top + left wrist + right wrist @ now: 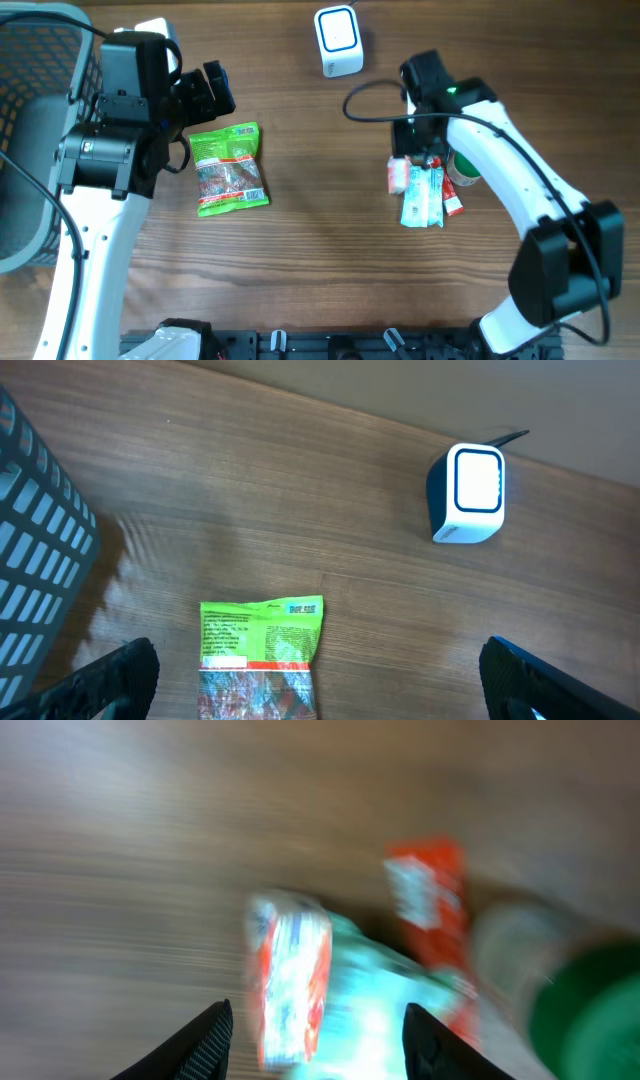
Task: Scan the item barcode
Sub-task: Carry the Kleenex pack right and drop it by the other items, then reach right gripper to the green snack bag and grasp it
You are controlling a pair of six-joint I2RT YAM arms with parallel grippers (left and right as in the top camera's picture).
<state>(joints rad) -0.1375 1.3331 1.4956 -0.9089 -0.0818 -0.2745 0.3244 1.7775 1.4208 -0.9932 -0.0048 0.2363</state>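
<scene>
Starting at the left: the basket (40, 60) sits at the table edge, and the left gripper (212, 95) hangs spread wide over the green packet (230, 168), which lies flat on the table. Centre back, the scanner (338, 40) has nothing before it (no scan under way, I'd judge). On the right, the right gripper (322, 1035) is parted above the teal packet (422, 195), pinching nothing. Lifting an item and presenting its barcode are both left to do.

Checkout-style test bench: scanner (338, 40), basket (45, 60), snack packets (230, 168) on wooden table (300, 260).
</scene>
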